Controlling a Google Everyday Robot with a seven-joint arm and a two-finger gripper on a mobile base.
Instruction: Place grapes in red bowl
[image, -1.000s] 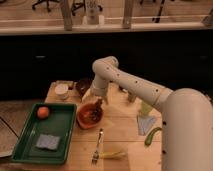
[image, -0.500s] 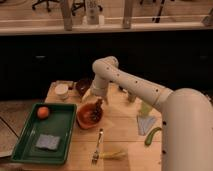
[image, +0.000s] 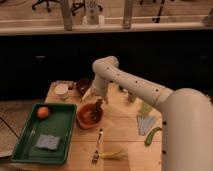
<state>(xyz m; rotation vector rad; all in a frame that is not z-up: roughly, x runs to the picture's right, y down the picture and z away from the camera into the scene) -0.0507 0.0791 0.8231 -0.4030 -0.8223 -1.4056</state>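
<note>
The red bowl (image: 84, 120) stands on the wooden table, just right of the green tray. My gripper (image: 98, 105) hangs down from the white arm over the bowl's right half, close above its inside. The grapes (image: 94, 114) show as a small dark bunch right under the gripper's tip, inside the bowl's rim. The bunch is not held; it lies in the bowl.
A green tray (image: 22, 145) at the left holds an orange fruit (image: 43, 112) and a blue sponge (image: 48, 142). A dark brown bowl (image: 82, 86) and a white cup (image: 62, 90) stand behind. A fork (image: 97, 146), a banana (image: 114, 154), a green pepper (image: 152, 136) and a cloth (image: 145, 123) lie at the front and right.
The gripper has stayed over the red bowl. Nothing else has moved.
</note>
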